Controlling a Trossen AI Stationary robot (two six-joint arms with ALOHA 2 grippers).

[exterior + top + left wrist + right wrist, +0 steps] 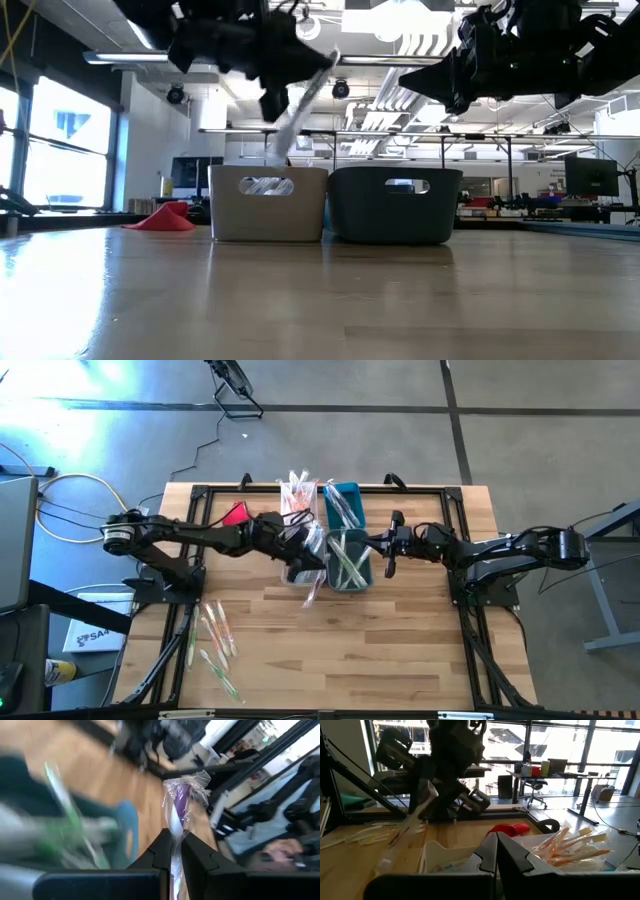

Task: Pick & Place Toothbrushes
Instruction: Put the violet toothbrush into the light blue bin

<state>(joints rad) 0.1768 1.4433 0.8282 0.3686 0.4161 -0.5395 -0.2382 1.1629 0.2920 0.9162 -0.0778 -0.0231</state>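
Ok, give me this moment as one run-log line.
left gripper: jaws shut on wrapped toothbrush, above white bin | right gripper: jaws shut, empty, beside teal bin | loose toothbrushes on table

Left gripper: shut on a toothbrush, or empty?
Shut on one: the left gripper pinches a wrapped purple toothbrush between its fingers.

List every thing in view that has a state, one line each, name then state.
left gripper: shut on a wrapped toothbrush, raised above the bins
wrapped toothbrush: held by its upper end, purple handle, clear wrapper on
right gripper: shut, empty, raised near the teal bins
white bin: upright, holds toothbrushes
dark teal bin: upright beside the white bin, touching it
loose toothbrushes: lying on the table
red cloth: crumpled on the table
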